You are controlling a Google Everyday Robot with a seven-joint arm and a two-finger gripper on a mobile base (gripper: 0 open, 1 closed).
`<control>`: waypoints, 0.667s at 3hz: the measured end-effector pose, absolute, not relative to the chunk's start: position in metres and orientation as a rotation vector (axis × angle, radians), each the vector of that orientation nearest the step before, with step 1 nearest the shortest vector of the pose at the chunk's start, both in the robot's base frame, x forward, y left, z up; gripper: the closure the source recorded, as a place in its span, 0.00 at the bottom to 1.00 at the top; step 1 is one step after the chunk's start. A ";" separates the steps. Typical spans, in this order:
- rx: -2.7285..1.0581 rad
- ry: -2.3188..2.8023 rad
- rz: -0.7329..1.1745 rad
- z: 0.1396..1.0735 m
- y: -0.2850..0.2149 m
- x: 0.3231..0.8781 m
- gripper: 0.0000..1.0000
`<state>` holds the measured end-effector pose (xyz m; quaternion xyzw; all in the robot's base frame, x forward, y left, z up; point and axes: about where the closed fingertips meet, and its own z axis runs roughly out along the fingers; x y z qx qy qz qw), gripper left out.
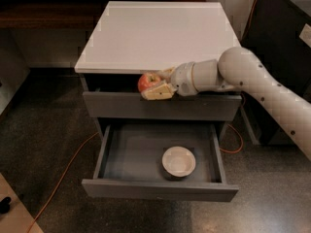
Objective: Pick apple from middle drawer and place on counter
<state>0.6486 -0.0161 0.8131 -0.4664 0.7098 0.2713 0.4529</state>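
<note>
The small red apple (146,81) with yellowish patches is held in my gripper (154,83), whose fingers (158,92) are shut on it from the right. It hangs just below the front edge of the white counter (155,33), in front of the dark gap above the top drawer front (121,106). My white arm (252,79) reaches in from the right. Below, the middle drawer (116,152) is pulled open, with its front (160,191) towards me.
A round white bowl (179,160) lies in the open drawer, right of centre. An orange cable (63,178) runs over the dark floor at the left. A dark cabinet (286,38) stands to the right of the drawer unit.
</note>
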 end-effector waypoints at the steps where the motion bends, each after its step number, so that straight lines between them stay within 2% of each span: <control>1: -1.174 1.715 0.676 0.842 -0.019 0.655 1.00; 2: -1.183 1.687 0.705 0.864 -0.022 0.669 1.00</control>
